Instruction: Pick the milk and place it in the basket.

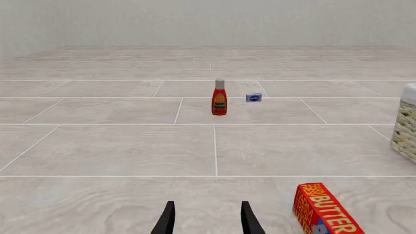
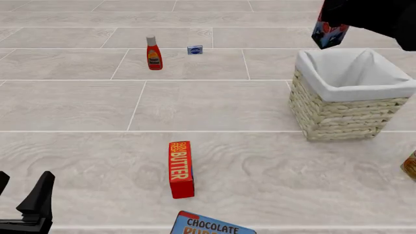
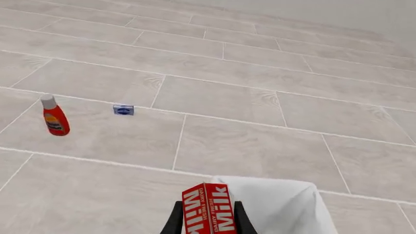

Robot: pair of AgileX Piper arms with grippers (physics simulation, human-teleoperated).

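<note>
The milk (image 2: 327,35), a red gable-topped carton with a dark blue base, hangs in the air above the far rim of the basket (image 2: 338,117). My right gripper (image 2: 331,22) is shut on it from above. In the right wrist view the milk (image 3: 208,210) sits between the two fingers of the right gripper (image 3: 208,223), with the basket's white lining (image 3: 286,204) just to its right. The basket (image 1: 406,127) also shows at the edge of the left wrist view. My left gripper (image 2: 23,197) rests low at the near left, open and holding nothing (image 1: 206,220).
A long red BUTTER box (image 2: 180,168) lies near the front centre. A CHOCOLATE box (image 2: 211,225) pokes in at the front edge. A ketchup bottle (image 2: 153,53) and a small blue box (image 2: 195,49) stand far back left. An orange item (image 2: 410,165) shows at the right edge.
</note>
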